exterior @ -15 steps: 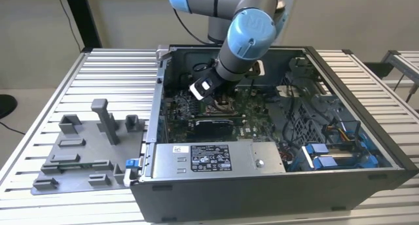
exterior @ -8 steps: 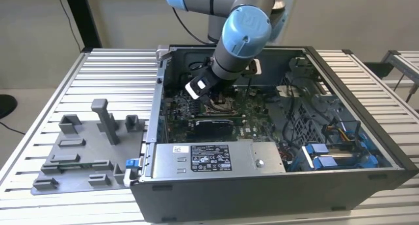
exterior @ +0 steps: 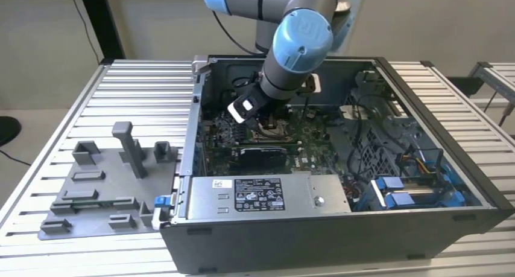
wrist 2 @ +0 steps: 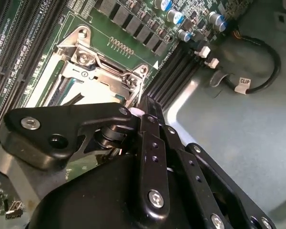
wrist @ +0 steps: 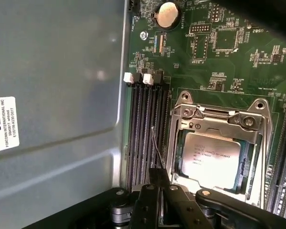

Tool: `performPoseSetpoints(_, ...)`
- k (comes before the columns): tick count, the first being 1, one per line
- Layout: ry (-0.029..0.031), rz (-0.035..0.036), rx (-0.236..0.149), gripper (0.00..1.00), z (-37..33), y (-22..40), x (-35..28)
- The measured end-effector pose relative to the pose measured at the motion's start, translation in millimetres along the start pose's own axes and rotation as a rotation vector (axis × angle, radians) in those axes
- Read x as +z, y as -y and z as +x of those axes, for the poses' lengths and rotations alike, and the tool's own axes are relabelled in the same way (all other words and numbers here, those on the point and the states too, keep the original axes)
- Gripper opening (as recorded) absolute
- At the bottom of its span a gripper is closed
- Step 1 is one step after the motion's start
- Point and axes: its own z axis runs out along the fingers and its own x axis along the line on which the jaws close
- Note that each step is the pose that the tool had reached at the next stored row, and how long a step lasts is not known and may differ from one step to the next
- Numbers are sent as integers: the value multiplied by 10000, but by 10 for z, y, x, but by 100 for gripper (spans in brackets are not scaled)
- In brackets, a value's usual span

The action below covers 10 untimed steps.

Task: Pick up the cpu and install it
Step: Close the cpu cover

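The case (exterior: 322,241) lies open on the bench (exterior: 129,90) and the arm (exterior: 302,32) reaches deep inside it. A first danger is therefore that the arm brushes the case wall or the cables if it moves sideways. Over the board (wrist: 229,62) the end effector (wrist: 157,177) hangs close to the edge of the socket frame (wrist: 214,125), on the side of the memory slots (wrist: 144,138). It is pressed together, but the cpu is not in its hold. The cpu (wrist: 212,160) already lies inside the socket, and its silver top shows through the window of the frame. The frame seems to be folded down over it, though from these angles this is not certain. If the cpu is not fully flat in its seat, pressure on the frame could bend the pins below it. The thin lever (wrist: 155,143) stands free beside the slots, very near the end effector. A push that is a little off could slip from it and scratch the board or hit the slot clips (wrist: 138,78).
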Motion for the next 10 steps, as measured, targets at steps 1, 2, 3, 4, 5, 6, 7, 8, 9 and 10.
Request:
performPoseSetpoints(1,-1,-1,1,0,-3,-6,8)
performPoseSetpoints(2,-1,-1,0,0,-6,-13,15)
performPoseSetpoints(3,-2,-1,-1,0,-9,-20,22)
performPoseSetpoints(4,-3,-2,-1,0,-12,-27,29)
performPoseSetpoints(5,-3,-1,0,0,-14,-35,35)
performPoseSetpoints(6,-3,-1,0,0,-17,-43,42)
performPoseSetpoints(7,-4,0,-1,0,-20,-52,47)
performPoseSetpoints(8,-7,-1,-1,0,-23,-60,53)
performPoseSetpoints(9,-11,-2,-2,0,-26,-68,59)
performPoseSetpoints(10,-14,-2,-2,0,-30,-75,64)
